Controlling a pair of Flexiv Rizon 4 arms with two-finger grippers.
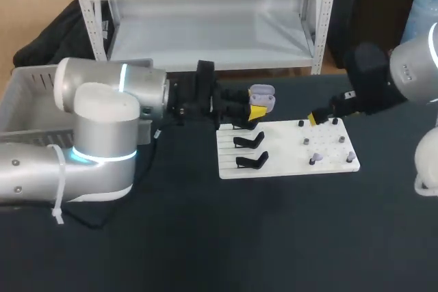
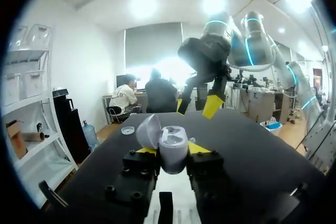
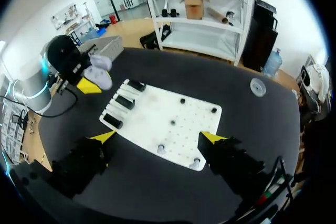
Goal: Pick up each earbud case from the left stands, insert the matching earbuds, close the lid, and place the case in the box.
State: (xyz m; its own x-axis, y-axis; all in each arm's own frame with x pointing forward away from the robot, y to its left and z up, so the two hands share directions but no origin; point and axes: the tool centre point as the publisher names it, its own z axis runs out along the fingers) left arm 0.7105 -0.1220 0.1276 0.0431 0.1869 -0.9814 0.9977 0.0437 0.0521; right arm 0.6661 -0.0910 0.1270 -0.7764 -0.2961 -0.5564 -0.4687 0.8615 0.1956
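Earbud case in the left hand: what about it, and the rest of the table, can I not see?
- Earbud case: lower half, left wrist view, hidden between the left hand's fingers.
- Earbuds on the white board: too small in head and right wrist views to tell which match the case.
- Box: its inside, head view, blocked by the left arm.

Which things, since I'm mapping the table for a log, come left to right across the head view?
In order: grey box → earbud case, lid open, held in the left gripper → right gripper → right arm.
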